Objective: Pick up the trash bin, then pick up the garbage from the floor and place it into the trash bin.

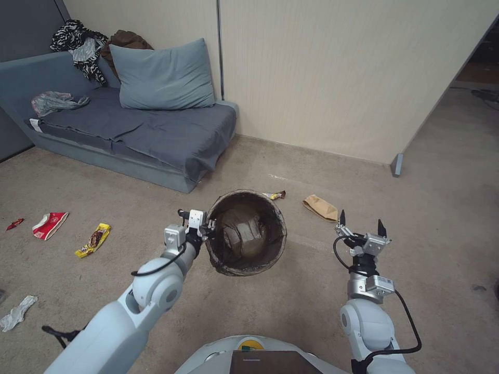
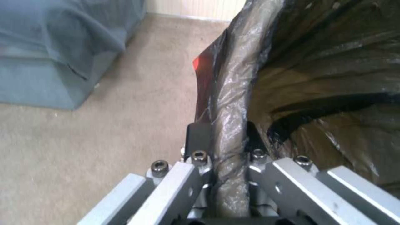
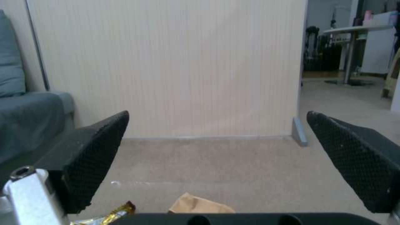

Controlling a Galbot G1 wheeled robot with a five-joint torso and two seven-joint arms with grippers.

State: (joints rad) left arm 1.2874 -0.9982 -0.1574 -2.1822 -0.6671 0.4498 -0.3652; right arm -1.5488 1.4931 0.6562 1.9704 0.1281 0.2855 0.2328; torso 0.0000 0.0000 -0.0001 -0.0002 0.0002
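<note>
Your left gripper (image 1: 206, 227) is clamped on the trash bin (image 1: 249, 235) rim; your right gripper (image 1: 362, 222), jaws apart, sits nearest the brown paper bag (image 1: 320, 206), which lies just ahead and leftward, long axis slanting across the floor.

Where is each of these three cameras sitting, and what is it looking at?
Head view: high up, looking down at the floor; both arms show, left gripper on the trash bin, right gripper open.
Left wrist view: faces the clamped bin rim.
Right wrist view: low, faces the wall between its fingers.
Head and right wrist views share the brown paper bag.
</note>
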